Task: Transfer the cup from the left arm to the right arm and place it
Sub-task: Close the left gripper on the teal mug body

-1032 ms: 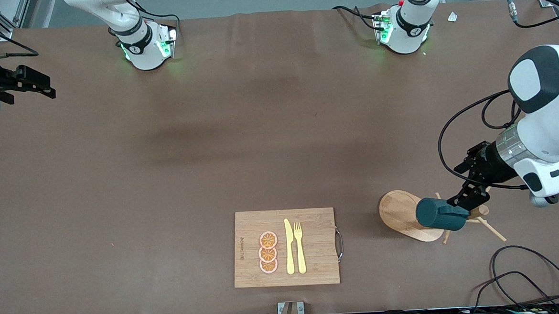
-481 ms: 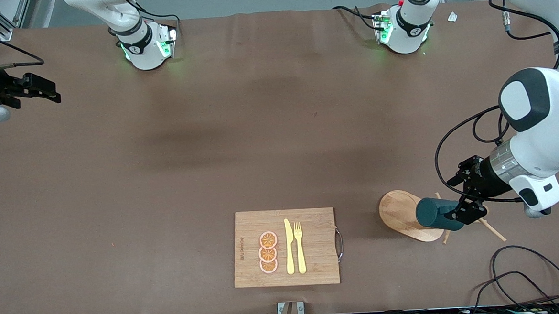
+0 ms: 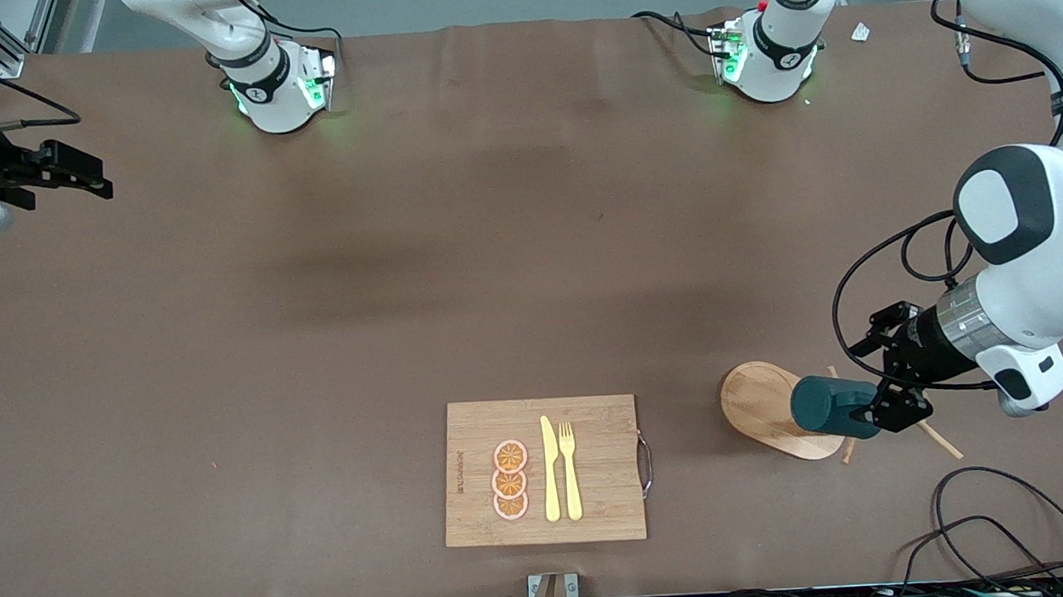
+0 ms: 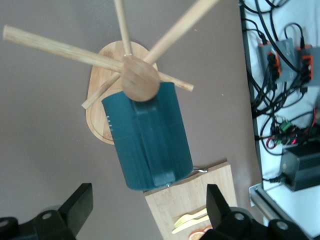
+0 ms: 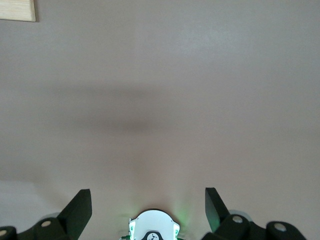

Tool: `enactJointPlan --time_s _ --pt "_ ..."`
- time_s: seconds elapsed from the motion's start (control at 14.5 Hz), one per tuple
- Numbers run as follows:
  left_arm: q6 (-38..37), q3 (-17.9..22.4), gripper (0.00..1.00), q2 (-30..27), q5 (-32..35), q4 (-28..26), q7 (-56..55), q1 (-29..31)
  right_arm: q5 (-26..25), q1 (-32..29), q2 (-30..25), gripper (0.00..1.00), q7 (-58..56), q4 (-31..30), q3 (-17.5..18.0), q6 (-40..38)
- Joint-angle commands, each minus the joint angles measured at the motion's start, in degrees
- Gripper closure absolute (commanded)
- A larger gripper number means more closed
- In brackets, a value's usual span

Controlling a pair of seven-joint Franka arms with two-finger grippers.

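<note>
The dark teal cup (image 3: pixel 826 406) hangs sideways on a peg of the wooden rack (image 3: pixel 760 403), near the left arm's end of the table. In the left wrist view the cup (image 4: pixel 150 140) shows its handle side under the rack's round top (image 4: pixel 141 79). My left gripper (image 3: pixel 874 381) is open right at the cup's end. Its fingers (image 4: pixel 75 206) stand wide on either side, just short of the cup, with nothing held in the left gripper (image 4: pixel 148 196). My right gripper (image 3: pixel 93 171) waits open over the right arm's end of the table and shows empty in its own view (image 5: pixel 147 195).
A wooden cutting board (image 3: pixel 597 504) lies near the front edge. On it are three orange slices (image 3: pixel 509 480), a yellow knife (image 3: pixel 550 469) and a fork (image 3: pixel 570 469). Rack pegs (image 3: pixel 941 438) stick out beside the cup. Black cables (image 3: pixel 989 529) loop at the table's corner.
My left gripper has shifted a little down along the rack, closer round the cup's end. The right gripper moved only slightly. The cup has not moved.
</note>
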Motion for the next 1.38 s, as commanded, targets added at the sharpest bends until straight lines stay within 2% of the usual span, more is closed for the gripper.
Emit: enactJointPlan --time_s 0.0,0.07,0.96,1.1,1.31 --pt "0.01 0.00 0.00 1.27 -4.09 0.54 -3.05 1.45 2.83 -0.77 3.42 0.00 0.16 5.59 0.15 0.87" --pt "0.01 0.09 0.00 1.88 -5.51 0.63 -3.05 1.46 2.74 -0.94 3.95 0.00 -0.27 7.10 0.15 0.61" --pt "2.21 -0.35 0.01 6.02 -5.87 0.89 -2.70 1.90 3.36 0.37 5.80 0.00 -0.10 6.50 0.42 0.34" --pt "3.08 -0.44 0.06 6.19 -5.87 0.80 -2.61 1.98 3.36 0.20 5.45 0.00 -0.19 6.76 0.42 -1.66" --pt "3.44 -0.44 0.23 6.90 -5.87 0.89 -2.52 1.63 3.01 -0.24 4.83 0.00 -0.37 7.20 0.07 -7.11"
